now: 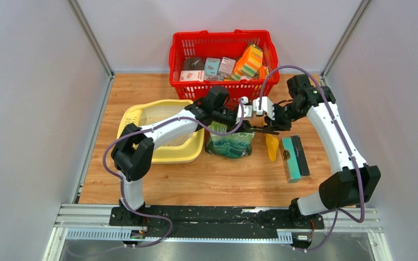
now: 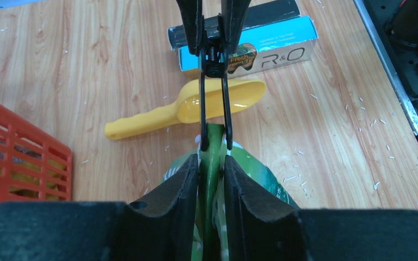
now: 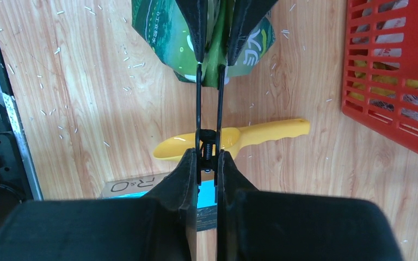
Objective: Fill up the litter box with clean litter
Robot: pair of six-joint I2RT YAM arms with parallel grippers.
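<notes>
The pale-yellow litter box (image 1: pixel 132 116) lies at the left, partly under my left arm, with beige clean litter (image 1: pixel 153 120) inside. A green bag (image 1: pixel 229 144) stands just right of it. My left gripper (image 2: pixel 211 160) is open a little, its fingers standing close on either side of the bag's upright top fold (image 2: pixel 215 163). My right gripper (image 3: pixel 207 156) is shut on the handle end of a black spring clip (image 3: pixel 198 98). The clip's long arms reach to the bag's top (image 3: pixel 212 70), and their tips are spread on either side of it.
A yellow-orange scoop (image 1: pixel 272 147) lies on the wood right of the bag. A teal and black box (image 1: pixel 294 157) lies beside it. A red mesh basket (image 1: pixel 223 41) of packets stands at the back. Loose grains are scattered over the table.
</notes>
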